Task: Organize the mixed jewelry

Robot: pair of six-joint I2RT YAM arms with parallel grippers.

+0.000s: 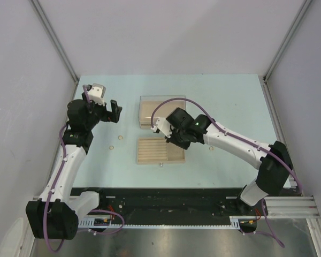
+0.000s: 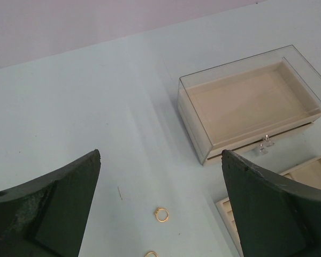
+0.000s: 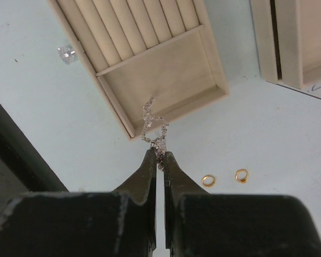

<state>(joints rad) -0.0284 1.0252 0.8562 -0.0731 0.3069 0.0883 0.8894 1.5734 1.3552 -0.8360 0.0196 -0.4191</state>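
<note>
**A:** Whereabouts of the jewelry?

**B:** Thin silvery chain (image 3: 152,124): pinched by one end in the right gripper (image 3: 159,156), tips pressed tight together, the rest trailing over the near rim of the beige slotted tray (image 3: 171,75) by its flat compartment. Impossible to say whether touching the tray or hanging just above. Four gold rings (image 3: 207,180): flat on the table (image 3: 278,139), two on each side of the tray but apart from it.

**A:** And the left gripper (image 2: 160,160)?

**B:** Spread wide, holding nothing, hovering over the table with two of those rings just ahead and the clear-lidded box (image 2: 251,101) off to one side.

**A:** Handling?

**B:** Chain: probably featherlight and entirely limp. Expect swinging, bunching, and snagging on the tray's padded rolls or clinging to the tips at release. Best gripped by an end and lowered slowly to pool in the flat compartment. Rings: hard, tiny, smooth, likely to skate or flip under a closing finger. Best taken across the band, one finger either side, tips down on the table.

**A:** Room to move?

**B:** Plenty of bare table on the left arm's side of tray and box. Tighter for the right arm: tray rim under the chain, box wall close beyond, small clear knob (image 3: 67,53) at the tray's near edge. Keep the chain's loose end above the rim while crossing. Mind both arms crowding together around the tray.
</note>
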